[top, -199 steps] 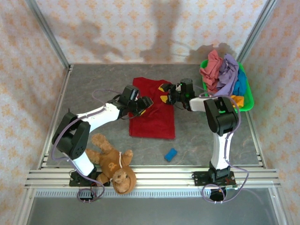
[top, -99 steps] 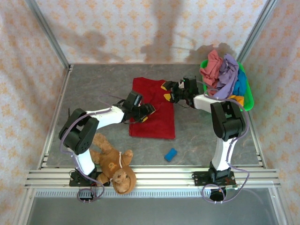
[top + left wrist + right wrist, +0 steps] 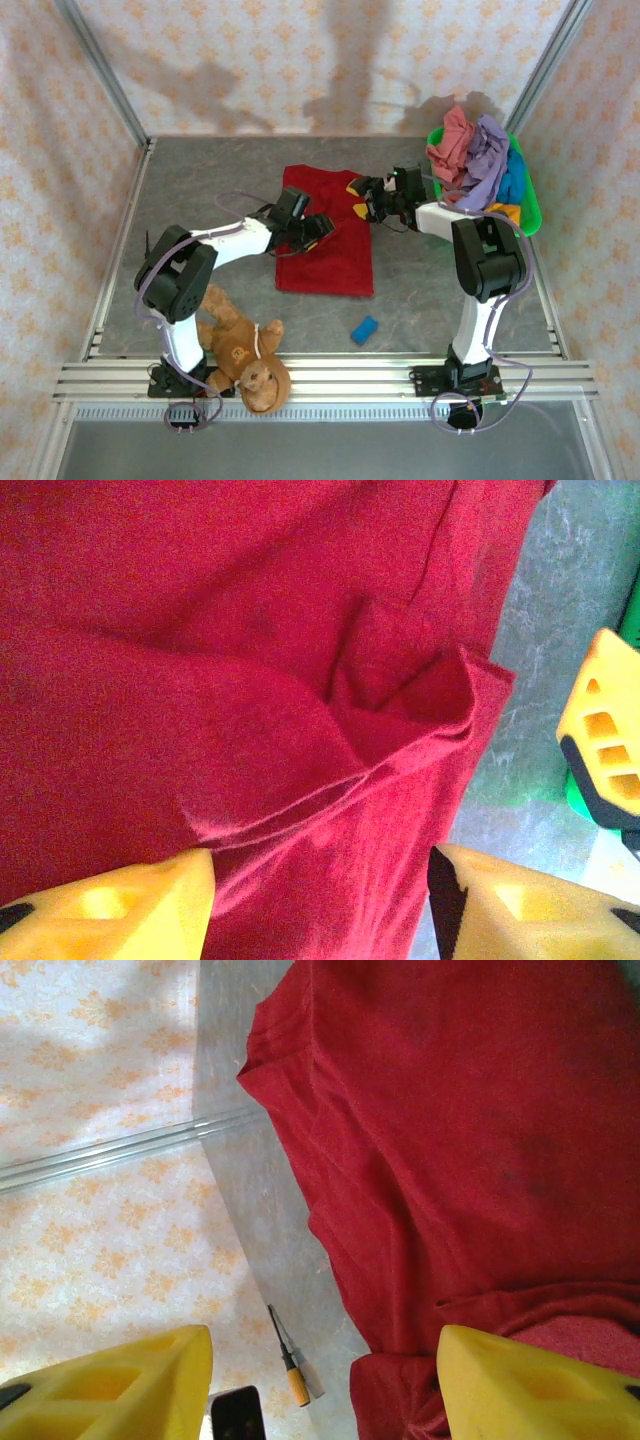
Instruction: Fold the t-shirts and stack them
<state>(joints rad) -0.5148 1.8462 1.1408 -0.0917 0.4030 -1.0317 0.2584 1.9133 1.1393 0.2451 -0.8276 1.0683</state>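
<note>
Though loose, t-shirts [image 3: 470, 155] in basket [image 3: 531, 208] (green)

T-shirt [image 3: 335, 262] centre; basket [image 3: 530, 215] right of it; teddy bear [image 3: 245, 355] front-left; block [image 3: 364, 329] before t-shirt.

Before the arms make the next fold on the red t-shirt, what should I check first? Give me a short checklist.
1. Left gripper open above the red t-shirt: ok.
2. Right gripper open above it: ok.
3. Shirt lying flat: not ok, a bunched fold near its edge.
4. Teddy bear and blue object off the shirt: ok.
5. Fingers touching cloth: cannot tell.
</note>
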